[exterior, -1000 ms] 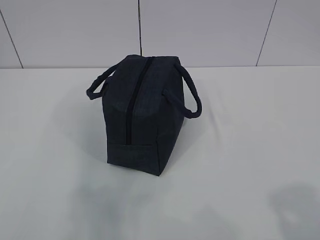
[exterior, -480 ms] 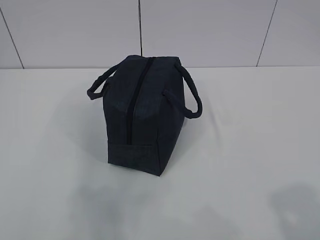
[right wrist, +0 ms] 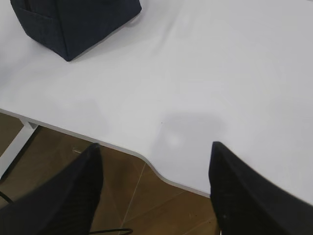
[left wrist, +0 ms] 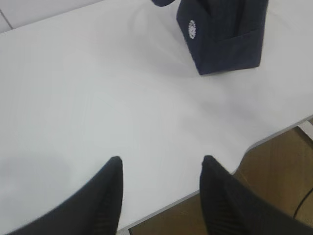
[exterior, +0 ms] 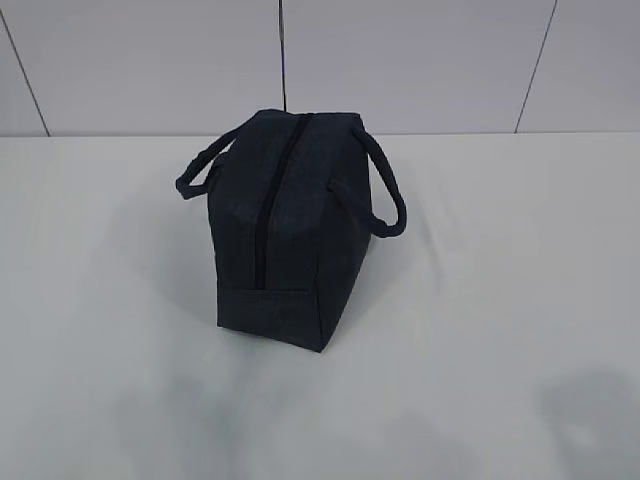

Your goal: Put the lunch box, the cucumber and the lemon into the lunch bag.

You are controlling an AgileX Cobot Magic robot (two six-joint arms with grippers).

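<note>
On the left, we see our left gripper (left wrist: 161,164) in its wrist view, hanging above the near edge of the white table (exterior: 500,300). Its two dark fingers (left wrist: 110,196) stand apart with bare tabletop between them, so the jaws are partly open and hold nothing. Up and to the right in that same view sits the lunch bag (left wrist: 225,34), well apart from the fingers, showing a small round white logo (left wrist: 192,28) on its side panel.

Moving to the middle, the exterior view shows the lunch bag (exterior: 285,230) standing upright on the table, its short end turned toward us. We see its dark zipper line (exterior: 275,190) running along the top and down the near end, and it looks closed as far as we can tell. One loop handle (exterior: 200,168) sticks out to the left and the other handle (exterior: 388,195) droops to the right. Neither arm appears in this view. We cannot see the lunch box, the cucumber or the lemon in any view.

On the right, our right gripper (right wrist: 156,161) hangs over the table's near edge, with wooden floor (right wrist: 142,205) visible below. Its fingers (right wrist: 73,196) are spread wide, wider than the left pair, and hold nothing. The lunch bag (right wrist: 73,24) sits at the upper left of that view, well away from the fingers.
</note>
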